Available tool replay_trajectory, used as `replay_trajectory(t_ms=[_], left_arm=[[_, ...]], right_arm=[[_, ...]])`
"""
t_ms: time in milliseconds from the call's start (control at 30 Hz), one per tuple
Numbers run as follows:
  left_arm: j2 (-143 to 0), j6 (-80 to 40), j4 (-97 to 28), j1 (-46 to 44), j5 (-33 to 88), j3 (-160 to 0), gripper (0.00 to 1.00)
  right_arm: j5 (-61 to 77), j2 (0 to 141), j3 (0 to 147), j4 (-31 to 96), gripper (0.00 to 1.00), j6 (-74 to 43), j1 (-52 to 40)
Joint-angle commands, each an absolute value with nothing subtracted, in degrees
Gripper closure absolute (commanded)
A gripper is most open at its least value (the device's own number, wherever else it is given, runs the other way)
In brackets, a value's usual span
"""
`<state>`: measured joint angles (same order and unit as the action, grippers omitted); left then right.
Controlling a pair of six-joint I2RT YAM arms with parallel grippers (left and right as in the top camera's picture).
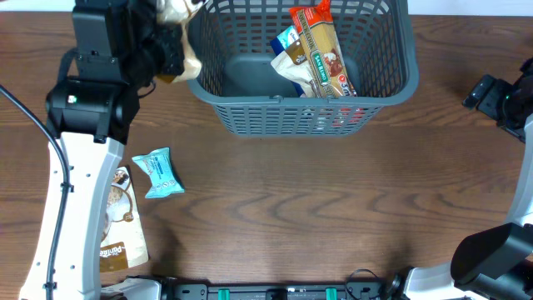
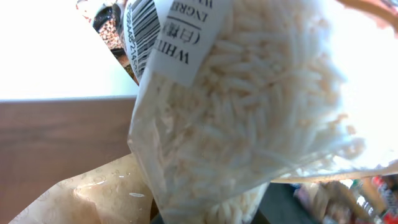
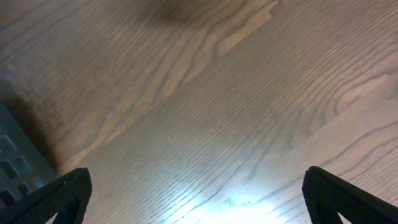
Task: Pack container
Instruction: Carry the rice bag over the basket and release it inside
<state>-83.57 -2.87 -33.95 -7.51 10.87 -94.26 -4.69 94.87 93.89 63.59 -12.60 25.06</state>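
Note:
The dark grey-blue lattice basket (image 1: 250, 117) stands at the back middle of the table and holds a red-and-tan pasta packet (image 1: 325, 50) and a blue-and-white packet (image 1: 290, 43). My left gripper (image 1: 171, 42) is shut on a clear bag of white rice (image 1: 185, 37) and holds it in the air just left of the basket's left rim. In the left wrist view the rice bag (image 2: 249, 118) fills the frame and hides the fingers. My right gripper (image 3: 196, 199) is open and empty over bare wood at the right; the basket's wall (image 3: 15, 165) shows at its left edge.
A light blue snack packet (image 1: 158, 172) lies on the table at the left front. A tan and white pouch (image 1: 121, 229) lies partly under the left arm. The right arm's base (image 1: 500, 96) is at the front edge, right of the middle.

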Motion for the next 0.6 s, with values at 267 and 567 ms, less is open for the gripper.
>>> replay_trajectory(t_ms=[267,567], left_arm=[[-83.61,-6.31,-24.67,-13.32,11.40,-95.72,0.94],[-90.06,-6.66,-19.55,-17.85,11.42,-95.72,0.94]], right_arm=[[-4.89,94.63,93.84,63.66,0.01,-13.26,25.10],[-4.89,94.63,93.84,63.66,0.01,-13.26,25.10]])
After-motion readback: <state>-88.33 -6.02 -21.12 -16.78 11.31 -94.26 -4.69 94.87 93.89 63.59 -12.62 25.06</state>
